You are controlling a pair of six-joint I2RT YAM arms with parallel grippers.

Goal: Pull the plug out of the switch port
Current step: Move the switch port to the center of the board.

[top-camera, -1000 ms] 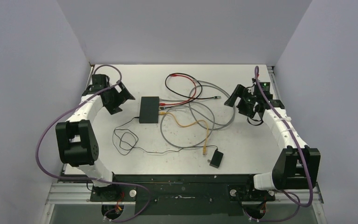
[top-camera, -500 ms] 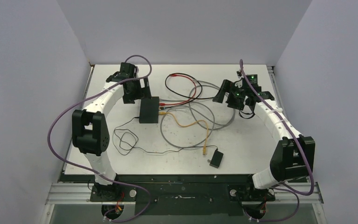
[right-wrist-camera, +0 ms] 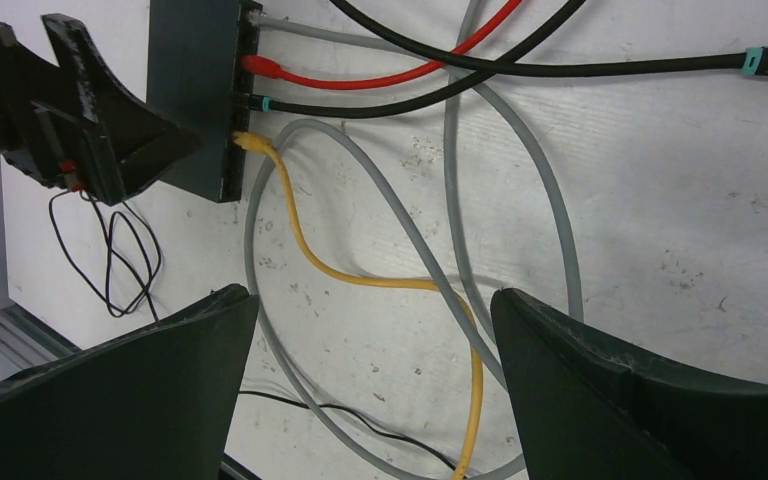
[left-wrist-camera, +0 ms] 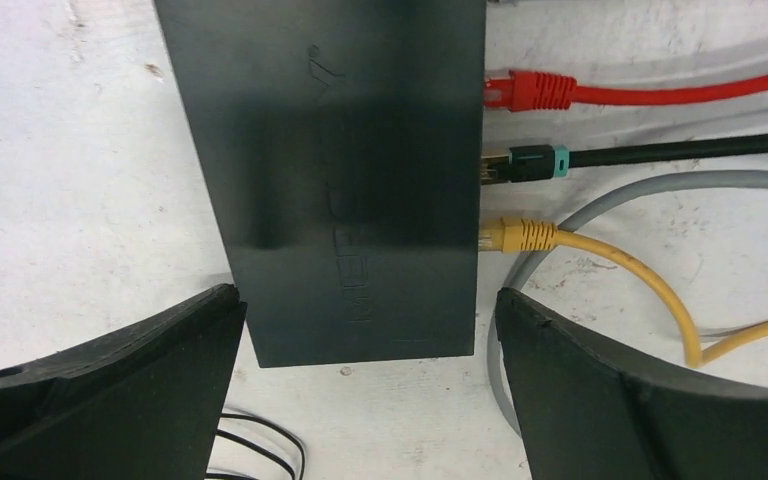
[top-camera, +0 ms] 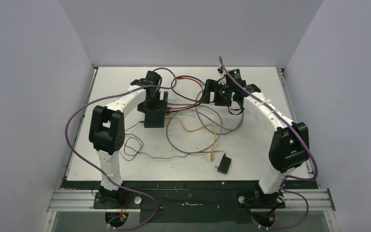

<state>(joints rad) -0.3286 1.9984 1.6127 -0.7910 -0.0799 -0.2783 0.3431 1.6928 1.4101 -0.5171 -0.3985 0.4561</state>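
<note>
The switch (left-wrist-camera: 330,170) lies flat on the desk (left-wrist-camera: 80,180), directly under the left tool (left-wrist-camera: 365,297). That tool is released, and its fingers (left-wrist-camera: 140,380) straddle the switch's near end; whether they touch it cannot be told. Four plugs sit in the edge beside the right finger: a grey cable's plug farthest, then a red plug, a black plug (left-wrist-camera: 530,162) with a teal band, and a yellow plug (left-wrist-camera: 525,235) nearest the fingertip. Grey cable (left-wrist-camera: 720,181) loops just beyond them. The right tool (right-wrist-camera: 372,298), also released, hangs well apart from the switch, above crossing cable loops. One adapter block (top-camera: 223,165) lies far behind both tools, toward the arm bases.
</note>
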